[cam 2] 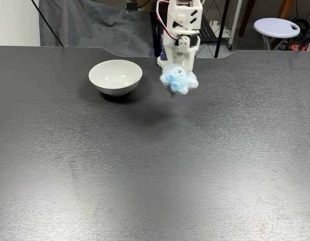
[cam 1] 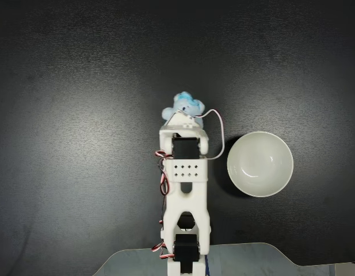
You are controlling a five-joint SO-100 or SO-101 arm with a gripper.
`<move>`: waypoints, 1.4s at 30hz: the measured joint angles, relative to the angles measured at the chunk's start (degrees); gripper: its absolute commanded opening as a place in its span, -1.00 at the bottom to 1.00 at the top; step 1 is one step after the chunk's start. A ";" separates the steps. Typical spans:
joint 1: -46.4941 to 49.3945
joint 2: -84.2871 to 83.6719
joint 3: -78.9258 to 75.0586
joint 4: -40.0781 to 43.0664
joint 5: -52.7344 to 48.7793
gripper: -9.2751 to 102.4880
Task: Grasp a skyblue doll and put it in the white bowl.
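White two-finger gripper (cam 2: 176, 83) clenched on the small fluffy pale-blue plush doll (cam 2: 178, 79), which hangs clear of the dark matte table (cam 2: 155, 165), its shadow on the surface below it. Round glossy white bowl (cam 2: 115, 77) stands empty, to the left in this fixed view. Carry sideways at this height, centre the doll over the bowl's middle (cam 1: 260, 164), lower past the rim before opening; plush may snag on fingers.

Skyblue doll (cam 2: 178, 79): fluffy plush cloth, matt. White bowl (cam 2: 115, 76): smooth, glossy, plain, with highlights on the inner wall. Arm (cam 1: 186, 190): white moulded plastic, smooth; black motor housings. Table (cam 2: 155, 165): dark, matt, fine grain texture, faint sheen.
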 measured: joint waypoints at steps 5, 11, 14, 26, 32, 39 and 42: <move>18.37 0.18 0.00 -2.02 2.99 -0.86; 42.89 0.18 0.00 -9.05 3.52 -0.86; 51.06 0.18 0.00 -10.46 3.96 -0.86; 53.17 0.18 9.40 -10.81 3.96 -0.86; 46.58 0.18 9.58 -10.81 3.69 -0.86; 45.53 0.18 9.58 -10.81 3.52 -0.86; 45.88 0.18 9.58 -10.72 3.52 -0.86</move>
